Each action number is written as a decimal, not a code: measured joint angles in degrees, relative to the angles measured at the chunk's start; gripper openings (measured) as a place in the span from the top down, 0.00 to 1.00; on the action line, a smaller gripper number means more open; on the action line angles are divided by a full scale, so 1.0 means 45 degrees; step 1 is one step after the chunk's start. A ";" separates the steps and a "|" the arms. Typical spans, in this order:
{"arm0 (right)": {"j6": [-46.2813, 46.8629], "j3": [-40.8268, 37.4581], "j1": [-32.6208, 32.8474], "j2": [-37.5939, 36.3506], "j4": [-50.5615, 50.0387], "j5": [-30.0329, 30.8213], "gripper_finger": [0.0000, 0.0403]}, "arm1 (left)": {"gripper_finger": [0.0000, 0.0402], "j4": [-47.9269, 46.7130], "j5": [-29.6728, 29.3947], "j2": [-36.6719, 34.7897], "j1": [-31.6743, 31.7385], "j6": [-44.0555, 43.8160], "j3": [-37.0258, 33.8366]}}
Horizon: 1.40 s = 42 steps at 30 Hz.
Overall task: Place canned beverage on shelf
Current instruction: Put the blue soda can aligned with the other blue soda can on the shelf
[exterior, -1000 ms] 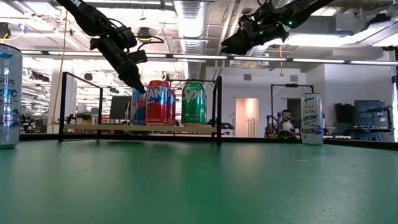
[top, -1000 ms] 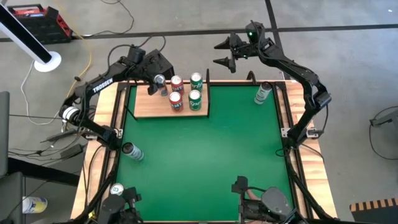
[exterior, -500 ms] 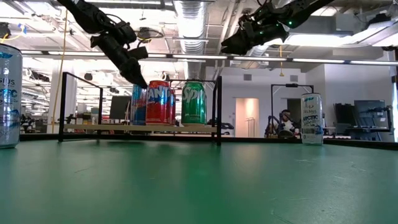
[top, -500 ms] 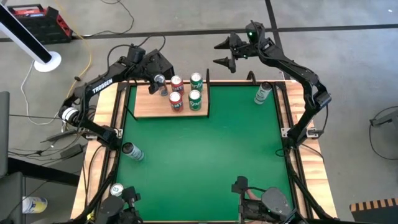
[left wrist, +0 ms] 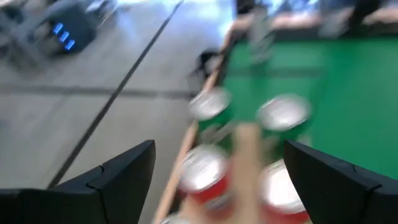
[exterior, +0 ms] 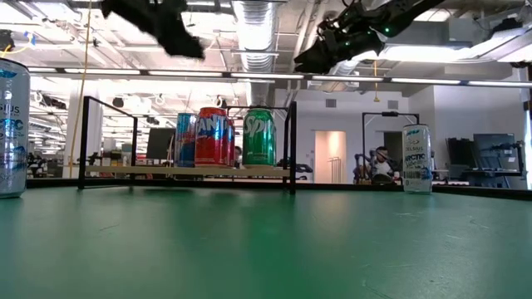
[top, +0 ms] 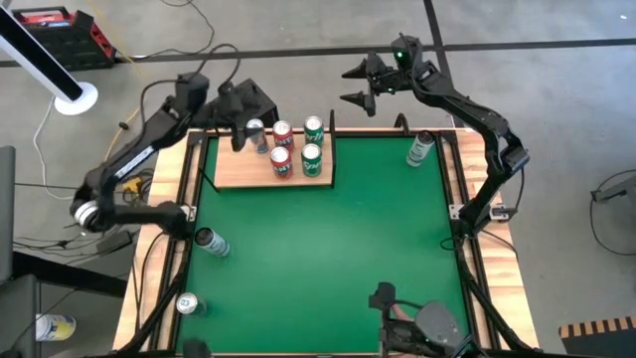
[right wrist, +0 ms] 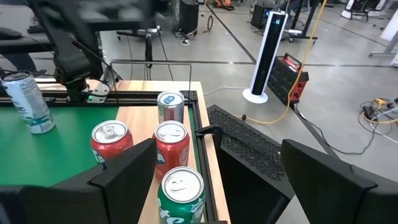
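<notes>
The light-wood shelf (top: 238, 177) sits at the table's far left, and several cans stand upright on its board. The blue-silver can (top: 256, 132) (exterior: 184, 139) is nearest its left end, beside two red cans (top: 282, 147) and two green ones (top: 312, 144). My left gripper (top: 244, 125) (exterior: 188, 43) (left wrist: 219, 149) hangs open high above the shelf's left end, and nothing is between its fingers. My right gripper (top: 354, 86) (exterior: 317, 60) (right wrist: 219, 147) stays open and high beyond the table's far edge, pointing toward the shelf.
Loose cans stand about the green table: one at the far right (top: 421, 148) (exterior: 416, 158), one by the left edge (top: 211, 242) (exterior: 12, 126), and one on the green at the near left (top: 186, 303). Black uprights (exterior: 292, 145) frame the shelf. The table's middle is bare green.
My left gripper has risen from beside the blue-silver can's top and drawn back toward the table's far left, staying open. The can stands where it was on the shelf.
</notes>
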 joint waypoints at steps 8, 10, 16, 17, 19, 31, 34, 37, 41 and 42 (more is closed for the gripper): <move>0.0114 0.0000 0.0544 0.0000 -0.0523 0.0278 0.09 | 0.16 -0.1341 -0.0651 -0.2177 -0.4830 -0.2098 0.0013; 0.0216 0.0000 0.0730 -0.0001 -0.0622 0.0279 0.09 | 0.16 -0.1846 -0.1324 -0.2539 -0.6219 -0.2788 0.0013; 0.0355 0.0000 0.1502 -0.0002 -0.0831 0.0280 0.09 | 0.16 -0.3047 -0.3063 -0.2955 -1.0367 -0.5303 0.0013; 0.0357 0.0005 0.1678 0.0000 -0.0866 0.0345 0.09 | 0.17 -0.3157 -0.3167 -0.2955 -1.1077 -0.5784 0.0013; 0.0459 0.0000 0.2093 -0.0004 -0.0937 0.0806 0.09 | 0.18 -0.3250 -0.3302 -0.2946 -1.2463 -0.6676 0.0013; 0.2158 0.0000 0.5473 0.0000 -0.0861 0.4998 0.09 | 0.37 -0.5444 -0.5777 -0.2862 -1.8809 -1.1567 0.0013; 0.2559 0.0000 0.6347 0.0000 -0.0847 0.6189 0.09 | 0.39 -0.6233 -0.6082 -0.2862 -1.9997 -1.3180 0.0013; 0.2994 0.0000 0.7204 -0.0001 -0.0708 0.7358 0.09 | 0.40 -0.7241 -0.6512 -0.2856 -2.1279 -1.4854 0.0013; 0.3394 0.0002 0.8271 -0.0003 -0.0657 0.8869 0.09 | 0.40 -0.9628 -0.7152 -0.2585 -2.2936 -1.7344 0.0008; 0.3476 0.0000 0.8512 -0.0004 -0.0657 0.9220 0.09 | 0.40 -1.0160 -0.7190 -0.2480 -2.3321 -1.7937 0.0008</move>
